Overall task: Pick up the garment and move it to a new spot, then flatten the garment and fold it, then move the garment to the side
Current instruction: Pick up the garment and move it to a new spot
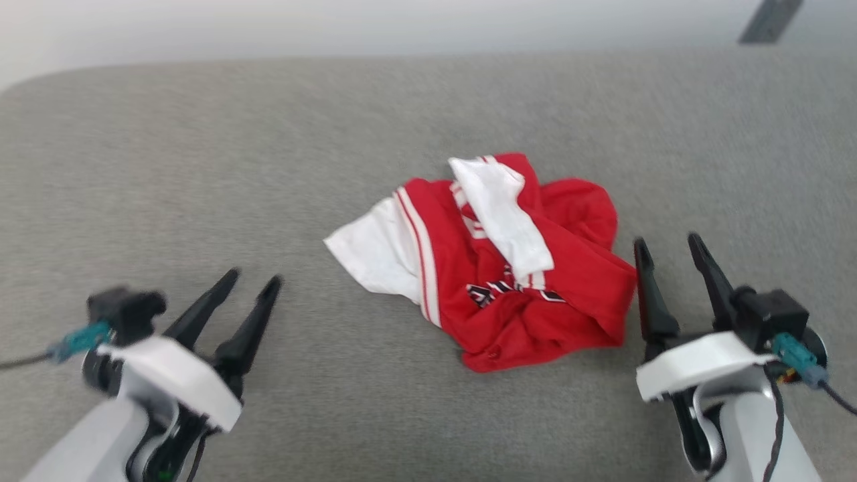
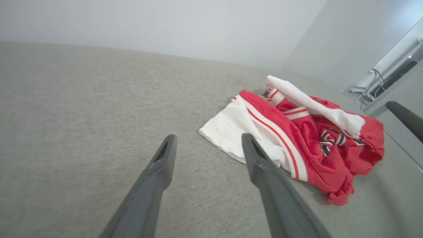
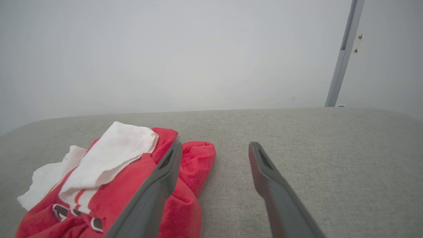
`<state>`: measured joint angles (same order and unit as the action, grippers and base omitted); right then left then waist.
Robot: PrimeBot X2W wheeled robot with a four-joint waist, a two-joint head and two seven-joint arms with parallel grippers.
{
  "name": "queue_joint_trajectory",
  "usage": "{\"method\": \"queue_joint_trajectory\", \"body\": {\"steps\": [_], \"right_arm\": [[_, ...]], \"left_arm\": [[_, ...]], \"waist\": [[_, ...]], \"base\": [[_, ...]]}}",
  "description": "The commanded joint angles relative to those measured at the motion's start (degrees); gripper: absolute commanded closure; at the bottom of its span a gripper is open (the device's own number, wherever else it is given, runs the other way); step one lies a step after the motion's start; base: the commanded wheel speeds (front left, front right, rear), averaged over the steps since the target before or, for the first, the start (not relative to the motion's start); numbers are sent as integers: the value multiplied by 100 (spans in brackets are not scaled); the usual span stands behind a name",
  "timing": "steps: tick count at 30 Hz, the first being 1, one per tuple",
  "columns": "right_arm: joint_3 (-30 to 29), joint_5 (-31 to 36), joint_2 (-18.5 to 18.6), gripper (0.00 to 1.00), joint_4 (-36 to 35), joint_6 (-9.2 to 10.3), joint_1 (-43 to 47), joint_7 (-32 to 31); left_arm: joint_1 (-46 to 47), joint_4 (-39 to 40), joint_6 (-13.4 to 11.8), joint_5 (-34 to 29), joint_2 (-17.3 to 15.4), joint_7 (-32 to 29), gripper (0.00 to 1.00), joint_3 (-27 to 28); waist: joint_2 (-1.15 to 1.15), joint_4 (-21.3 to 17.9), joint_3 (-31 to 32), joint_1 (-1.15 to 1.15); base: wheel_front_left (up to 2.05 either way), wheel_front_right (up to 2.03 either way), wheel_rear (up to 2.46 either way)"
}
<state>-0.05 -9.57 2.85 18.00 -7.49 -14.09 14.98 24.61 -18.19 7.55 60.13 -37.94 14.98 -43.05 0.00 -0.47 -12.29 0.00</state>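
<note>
Shirt is crumpled in a heap around the middle of the grey desk. One white sleeve is flopped over the red, and more white sticks out toward my left. My left tool is open with nothing in it, well off to the shirt's left. Right tool is open and empty too, with its inner finger right at the shirt's right edge. Can't tell if it's touching.
</note>
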Motion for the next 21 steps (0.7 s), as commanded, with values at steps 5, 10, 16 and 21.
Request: {"method": "queue_joint_trajectory", "body": {"steps": [5, 10, 16, 21], "right_arm": [[-199, 214, 12, 0, 142, 0, 439, 28], [-372, 259, 67, 0, 103, 0, 709, 28], [-479, 155, 176, 0, -13, 0, 952, 28], [-576, 54, 171, 0, -224, 0, 1065, 29]], "left_arm": [[-1232, -280, -12, -953, 608, 28, 0, 1529], [-2043, -186, -12, -1819, 1118, 28, 0, 2742], [-2649, 199, -12, -2450, 1527, 28, 0, 3579], [-2974, 569, -12, -2896, 1711, 29, 0, 3905]], "waist": [[0, 592, 641, 0], [0, 689, 844, 0], [0, 745, 995, 0], [0, 769, 1079, 0]], "base": [[0, 0, 0], [0, 0, 0], [0, 0, 0], [0, 0, 0]]}}
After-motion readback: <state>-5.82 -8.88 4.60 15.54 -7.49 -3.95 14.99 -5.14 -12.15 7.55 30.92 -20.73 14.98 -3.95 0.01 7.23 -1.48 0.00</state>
